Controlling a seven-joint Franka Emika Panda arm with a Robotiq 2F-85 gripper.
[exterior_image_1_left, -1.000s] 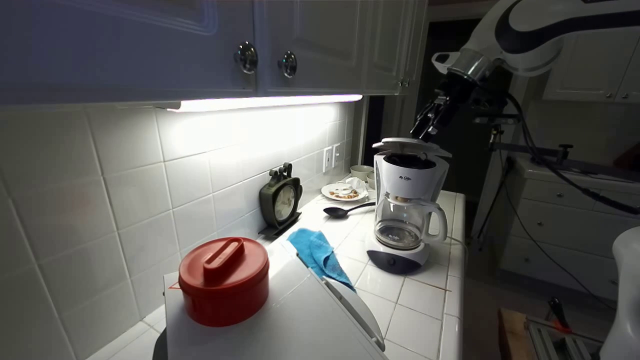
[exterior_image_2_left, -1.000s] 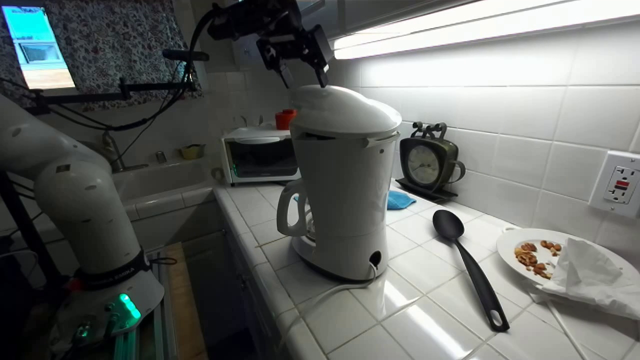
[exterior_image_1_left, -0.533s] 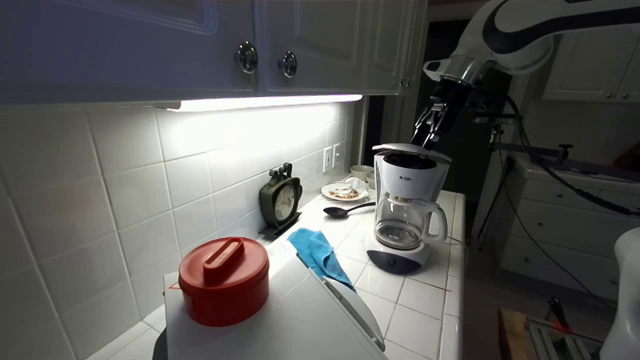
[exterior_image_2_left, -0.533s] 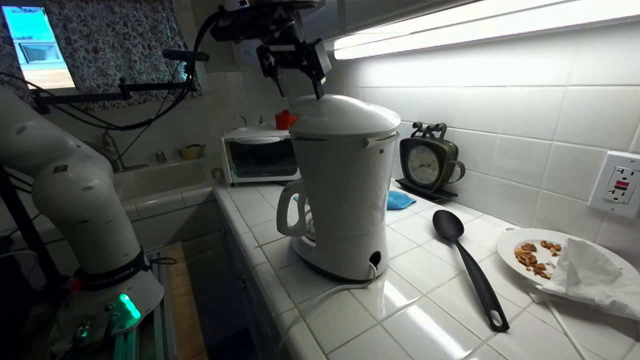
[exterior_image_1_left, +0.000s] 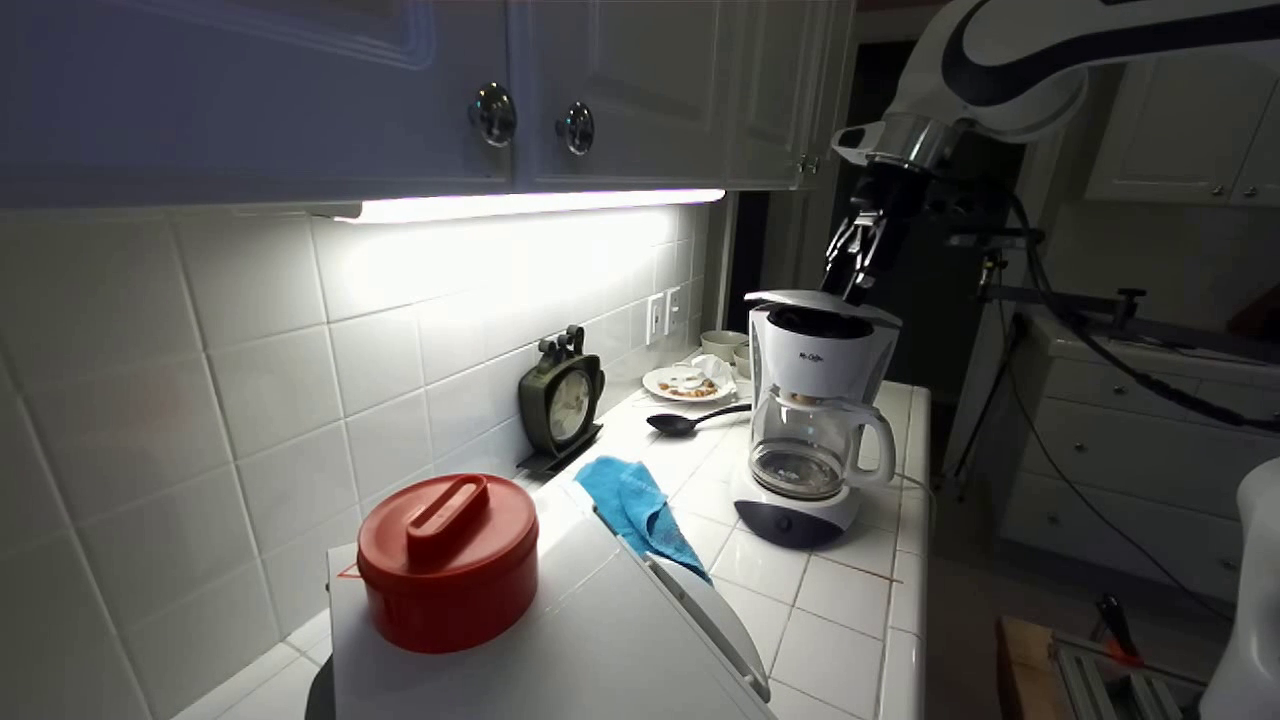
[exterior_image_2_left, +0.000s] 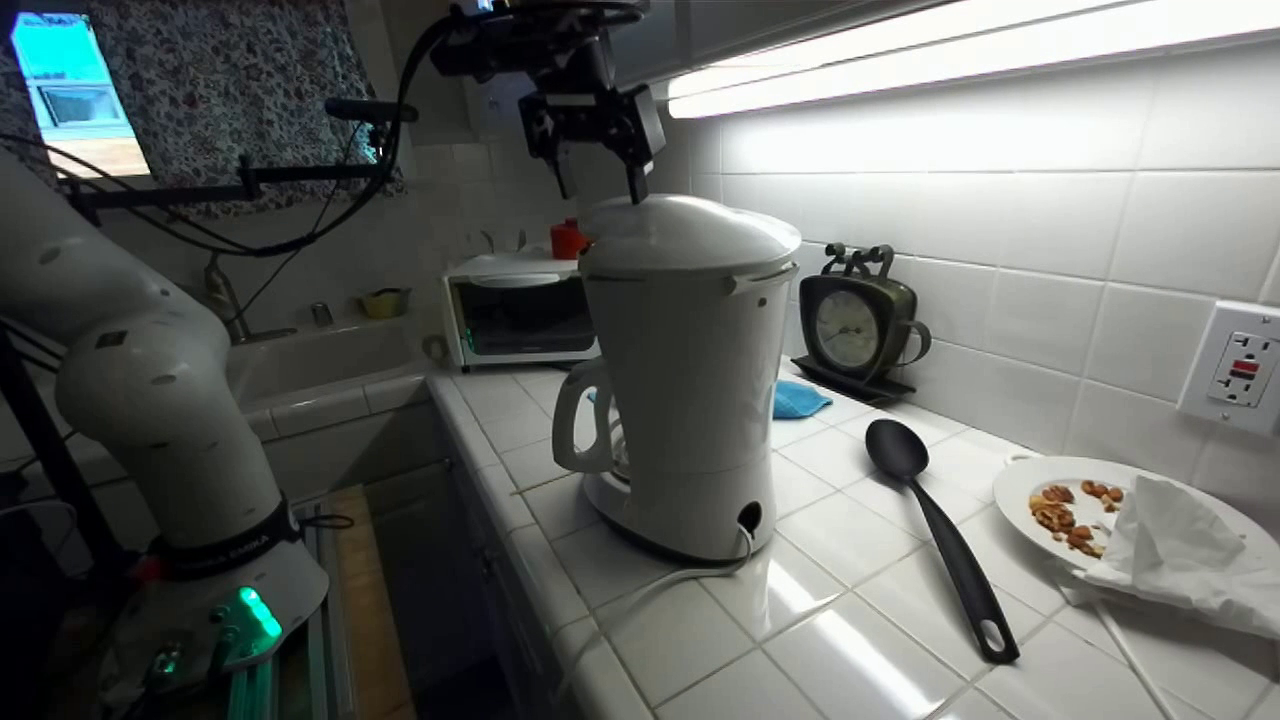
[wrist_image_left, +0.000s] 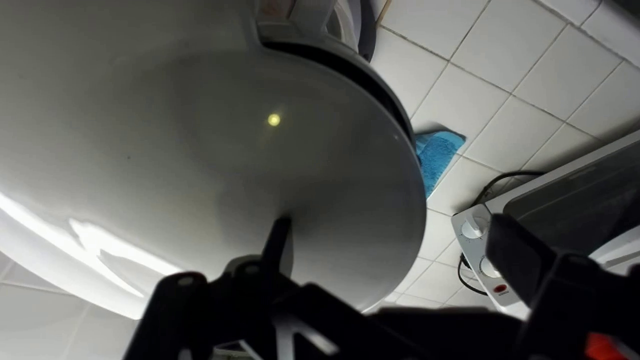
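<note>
end effector spread wide, one fingertip touching part-raised lid, coffee maker below

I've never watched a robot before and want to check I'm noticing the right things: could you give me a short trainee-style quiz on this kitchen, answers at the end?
1. Multiple choice: what colour is the container on the toaster oven? a) blue b) red c) green

2. True or false: the lid of the coffee maker stands partly raised.

3. Short answer: is the gripper open or shut, and what does it hold?

Key:
1. b.
2. True; in an exterior view the dark inside shows below it.
3. Open, holding nothing; one fingertip is at or just above the lid, and contact can't be made out.
</note>
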